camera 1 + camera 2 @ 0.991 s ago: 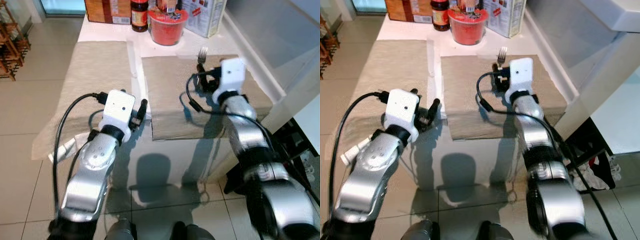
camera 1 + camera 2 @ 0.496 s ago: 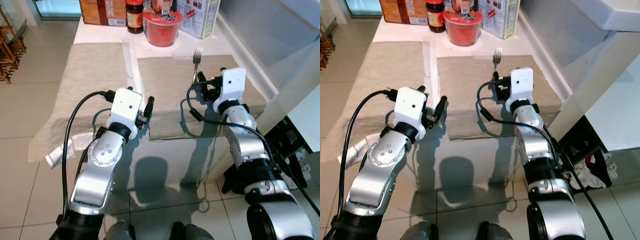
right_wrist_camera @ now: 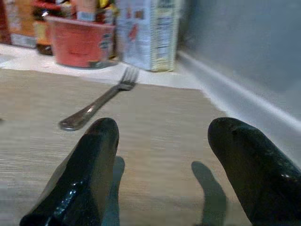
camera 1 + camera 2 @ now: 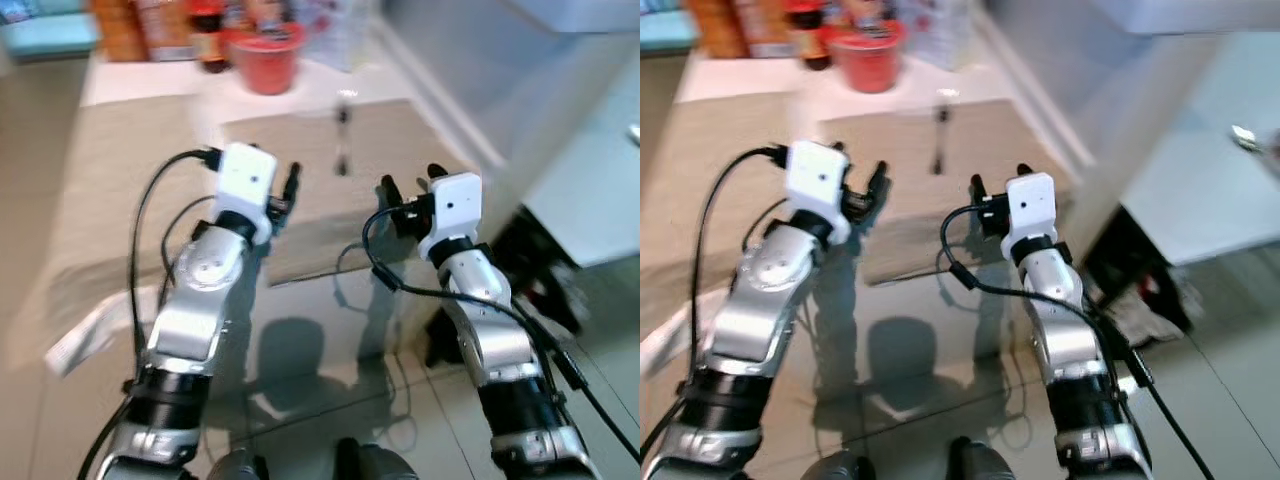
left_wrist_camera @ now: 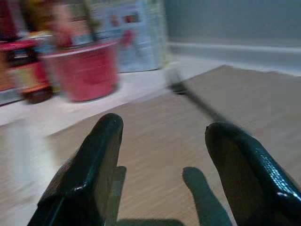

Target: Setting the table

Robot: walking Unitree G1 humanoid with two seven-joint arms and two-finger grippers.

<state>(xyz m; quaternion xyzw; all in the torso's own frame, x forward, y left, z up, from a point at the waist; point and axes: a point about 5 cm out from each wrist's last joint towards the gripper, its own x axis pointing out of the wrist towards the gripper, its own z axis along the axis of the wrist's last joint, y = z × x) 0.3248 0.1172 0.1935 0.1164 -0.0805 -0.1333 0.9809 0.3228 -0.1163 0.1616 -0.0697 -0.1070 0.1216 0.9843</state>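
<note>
A metal fork [image 3: 101, 101] lies on the right beige placemat [image 4: 400, 125], its tines toward the back of the table; the head view shows the fork [image 4: 343, 140] blurred. My right gripper [image 4: 410, 185] hovers open and empty over the mat's near edge, a short way behind the fork's handle. Over the near left corner of the same mat my left gripper [image 4: 288, 188] is open too, with nothing between its fingers [image 5: 106, 141]. A second beige placemat [image 4: 120, 150] covers the left half of the table.
A red bowl [image 4: 265, 62], dark bottles [image 4: 205, 45] and cartons [image 3: 150, 33] crowd the back edge of the table. A grey wall [image 3: 244, 42] runs along the table's right side. Dark objects lie on the tiled floor [image 4: 545, 290] at the right.
The whole picture has shifted and blurred, so the camera has moved. My right gripper has drawn back from the fork, which stays on the mat. My left arm reaches farther over the table.
</note>
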